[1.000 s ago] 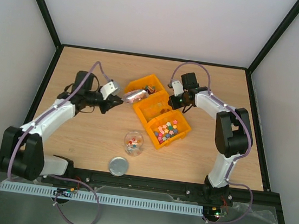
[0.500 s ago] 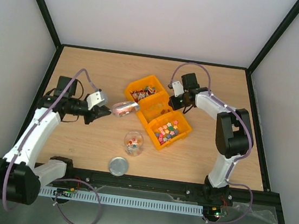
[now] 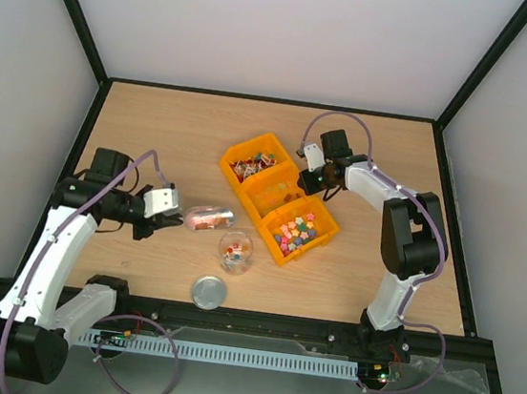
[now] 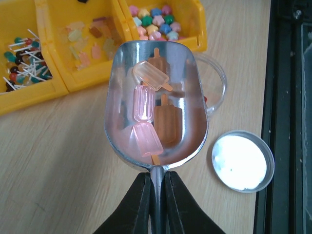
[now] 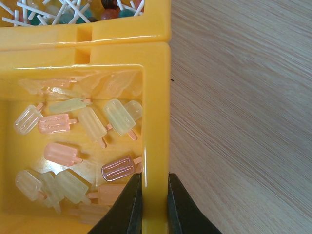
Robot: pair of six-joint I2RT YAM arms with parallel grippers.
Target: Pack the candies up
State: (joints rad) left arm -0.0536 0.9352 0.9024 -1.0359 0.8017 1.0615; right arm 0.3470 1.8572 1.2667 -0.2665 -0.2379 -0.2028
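On the wooden counter, white-walled, the left pincer clamps a scoop; the right pincer grips the wall of the middle bin. The candies lie in the middle bin, nine o'clock from that pincer.

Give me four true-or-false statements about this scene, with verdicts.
1. The left gripper holds a metal scoop carrying popsicle-shaped candies. True.
2. The lid is screwed onto the jar. False: it lies on the table beside the open jar.
3. The right gripper pinches a wall of the middle bin. True.
4. The jar is empty. False: a few coloured pieces are inside.
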